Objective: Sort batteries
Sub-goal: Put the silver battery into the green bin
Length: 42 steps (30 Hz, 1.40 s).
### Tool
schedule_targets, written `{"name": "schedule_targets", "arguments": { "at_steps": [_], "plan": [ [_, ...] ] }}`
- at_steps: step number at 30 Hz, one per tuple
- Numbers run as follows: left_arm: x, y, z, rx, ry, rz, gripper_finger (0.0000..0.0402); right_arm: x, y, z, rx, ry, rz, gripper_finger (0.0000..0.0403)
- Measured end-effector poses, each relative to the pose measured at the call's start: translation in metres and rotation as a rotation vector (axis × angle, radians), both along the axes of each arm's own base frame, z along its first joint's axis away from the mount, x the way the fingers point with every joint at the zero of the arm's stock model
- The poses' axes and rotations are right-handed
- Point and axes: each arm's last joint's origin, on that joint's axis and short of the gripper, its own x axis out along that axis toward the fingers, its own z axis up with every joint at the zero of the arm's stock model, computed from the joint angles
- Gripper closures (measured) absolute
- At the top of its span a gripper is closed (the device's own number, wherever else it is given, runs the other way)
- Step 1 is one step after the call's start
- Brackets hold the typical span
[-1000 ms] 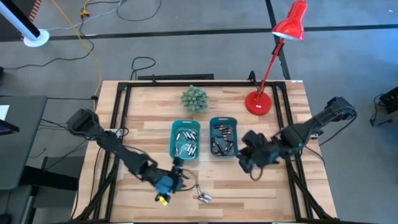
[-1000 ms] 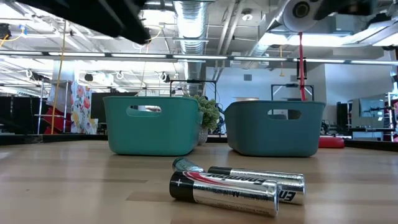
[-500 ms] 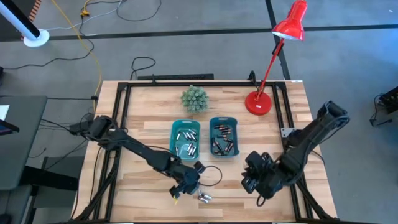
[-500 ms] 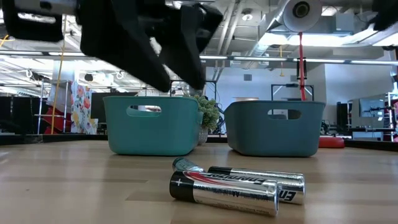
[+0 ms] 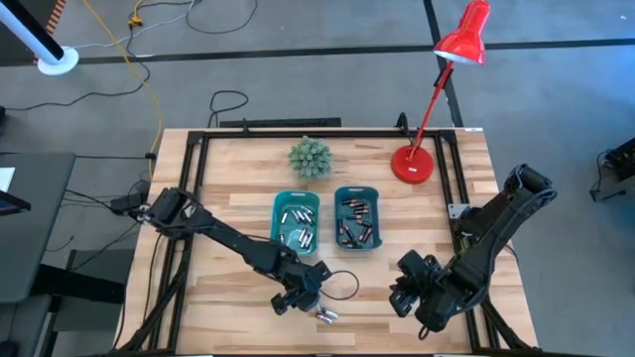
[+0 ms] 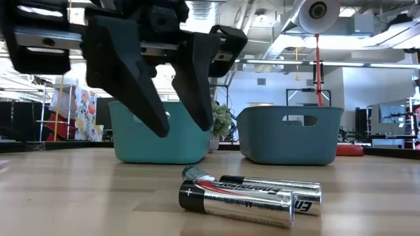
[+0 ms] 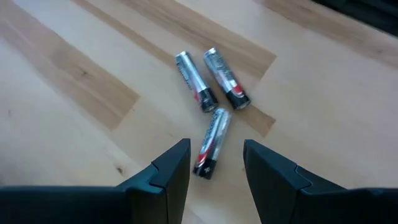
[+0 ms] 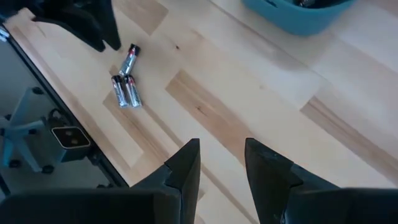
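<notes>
Three batteries (image 5: 323,316) lie loose on their sides on the wooden table near its near edge, two side by side (image 7: 211,79) and one apart (image 7: 211,143). My left gripper (image 7: 214,167) hangs open just above and left of them, tilted down, its fingers (image 6: 147,98) clear of the table. The lone battery lies below the gap, untouched. My right gripper (image 5: 401,285) hovers open over bare wood toward the near right, nothing between its fingers (image 8: 186,165). Two teal bins (image 5: 275,228) (image 5: 378,223) hold more batteries.
A small green plant (image 5: 311,157) and a red desk lamp (image 5: 415,164) stand at the far side. A black frame (image 5: 198,178) runs along the table's edges. A thin black cable loop (image 5: 344,283) lies beside my left gripper. Bare wood lies between the two grippers.
My left gripper has swung toward the table's right, come down and rolled, and now stands over the loose batteries. My right gripper has moved toward the near edge and sunk. The batteries have not moved.
</notes>
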Motion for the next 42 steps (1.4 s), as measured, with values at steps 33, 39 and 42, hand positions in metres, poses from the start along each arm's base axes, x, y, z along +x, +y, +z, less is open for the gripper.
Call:
{"name": "schedule_targets", "arguments": {
  "at_steps": [33,39,42],
  "plan": [
    [0.003,0.005,-0.051,-0.053,0.239,0.182,0.0363,0.0,0.0,0.001,0.005,-0.034,-0.049,0.0262],
    [-0.006,0.005,-0.029,-0.029,0.21,0.273,0.0363,0.0,0.0,0.001,0.006,-0.035,-0.049,0.0262],
    [-0.011,0.009,-0.008,-0.031,0.177,0.334,0.0363,0.0,0.0,0.001,0.01,-0.039,-0.046,0.0262]
  ]
}}
